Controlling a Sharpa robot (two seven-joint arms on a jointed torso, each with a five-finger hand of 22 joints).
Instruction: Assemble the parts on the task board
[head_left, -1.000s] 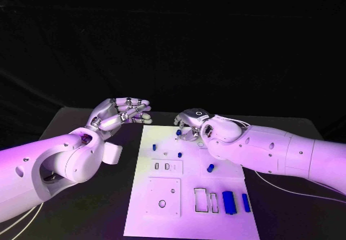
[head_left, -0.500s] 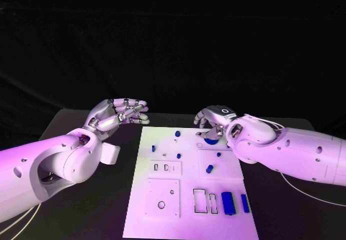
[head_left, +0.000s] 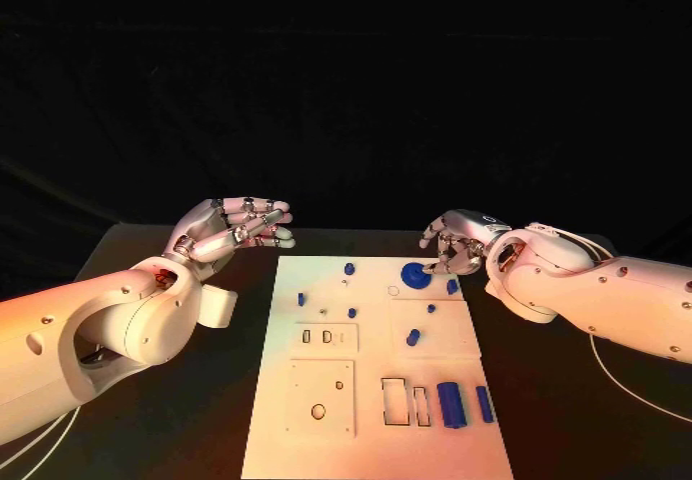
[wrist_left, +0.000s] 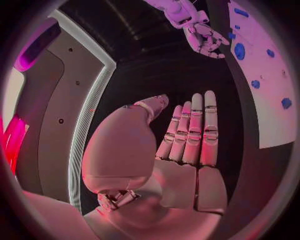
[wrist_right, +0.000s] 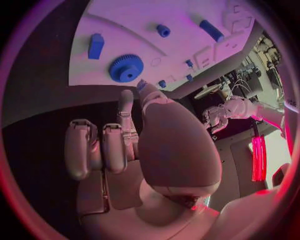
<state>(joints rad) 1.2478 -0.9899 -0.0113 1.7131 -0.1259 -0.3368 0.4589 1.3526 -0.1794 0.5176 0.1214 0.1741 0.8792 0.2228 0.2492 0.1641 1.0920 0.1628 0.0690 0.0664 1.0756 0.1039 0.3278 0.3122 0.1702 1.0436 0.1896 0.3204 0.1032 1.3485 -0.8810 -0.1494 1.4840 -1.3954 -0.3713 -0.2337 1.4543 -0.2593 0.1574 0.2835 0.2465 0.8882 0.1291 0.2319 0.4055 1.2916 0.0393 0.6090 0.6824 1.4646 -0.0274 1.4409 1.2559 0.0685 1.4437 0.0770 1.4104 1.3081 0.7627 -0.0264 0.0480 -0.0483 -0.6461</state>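
Board partly filled, both hands off it and holding nothing.

The left hand (head_left: 234, 226) hovers beside the task board's (head_left: 325, 405) far left corner, fingers loosely curled and released. On the board, small blue pegs (head_left: 302, 298) stand near its far end, the blue gear (head_left: 417, 276) sits there too, and long blue bars (head_left: 453, 404) lie loose by unfilled rectangular slots (head_left: 397, 398) (likely the remaining work). The right hand (head_left: 459, 244) hangs by the gear, fingers bent, grasping nothing; it crowds that corner.

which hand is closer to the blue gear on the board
Right. The right hand is just beside the gear at the board's far right edge; the left hand is off its far left corner.
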